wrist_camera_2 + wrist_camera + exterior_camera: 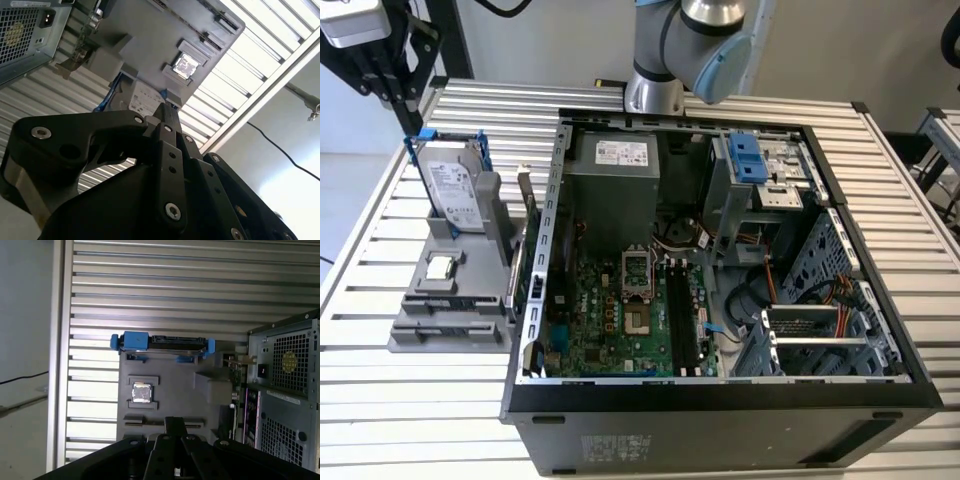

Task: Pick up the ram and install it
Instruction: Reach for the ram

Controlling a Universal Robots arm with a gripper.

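A big black computer case (720,405) lay open on the striped metal tabletop (380,400). Inside it was a green board (610,310) with long black slots (682,315), and no stick sat in them.

On the exterior view's left, just beside the case, stood a grey holder (450,310). A small silver chip (440,268) lay in it. The ram (526,215) stood on its edge at the front of the holder, not picked up yet.

Farther back in the holder, a silver hard drive (450,185) stood upright in a blue frame. The black claw (412,120) hung just above that frame, apart from the ram. The claw was closed.

Behind the case stood the grey arm (695,50).
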